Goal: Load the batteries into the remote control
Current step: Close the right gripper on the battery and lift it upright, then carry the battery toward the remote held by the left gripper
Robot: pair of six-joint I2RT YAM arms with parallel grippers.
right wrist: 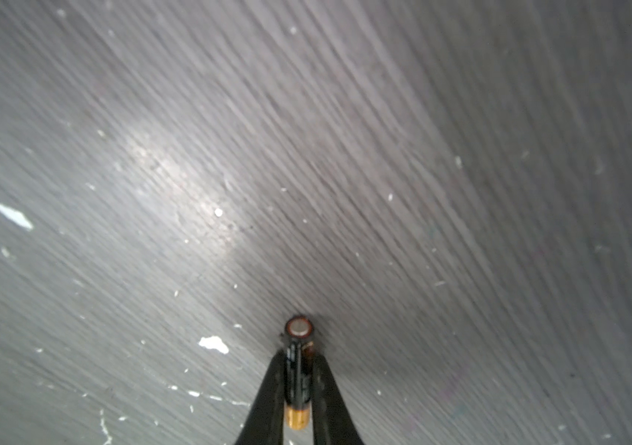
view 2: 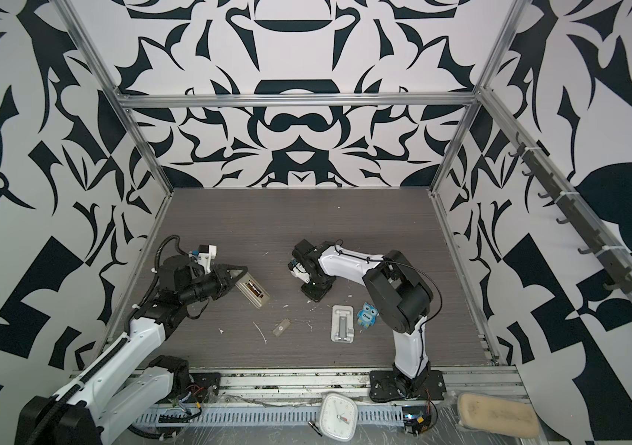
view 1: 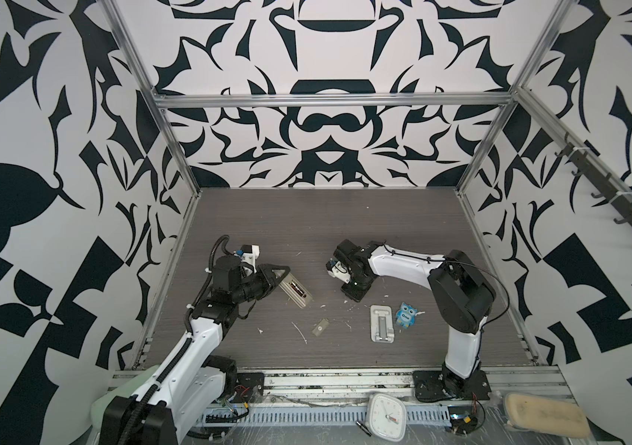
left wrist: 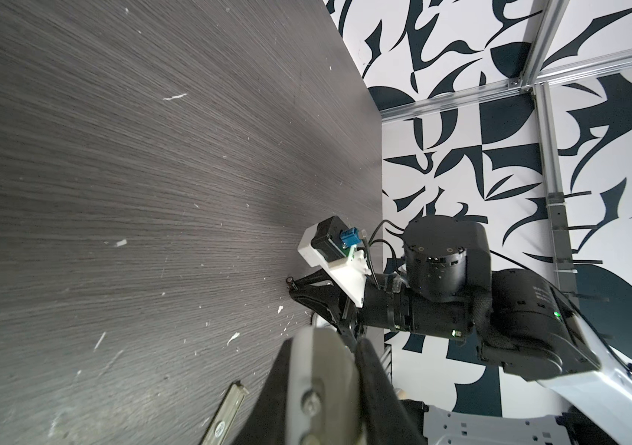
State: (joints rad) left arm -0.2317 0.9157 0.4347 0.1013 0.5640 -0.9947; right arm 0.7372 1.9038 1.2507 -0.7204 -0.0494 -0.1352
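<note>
Above the grey desk (view 1: 306, 223), left of its middle, the left gripper (view 1: 281, 279) is clamped on one end of the remote control (view 1: 300, 297), which is held bay up with one battery (view 1: 298, 289) inside. Near the desk's middle, the right gripper (right wrist: 299, 356) stands narrowly parted, pinching a second battery (right wrist: 298, 375).

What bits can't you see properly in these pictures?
Buttons of the remote control: face away in both top views.
Battery in the right gripper: hidden beneath the gripper in both top views.
How full the remote's bay is: too small in top views.
What the left gripper holds: blurred in the left wrist view.
</note>
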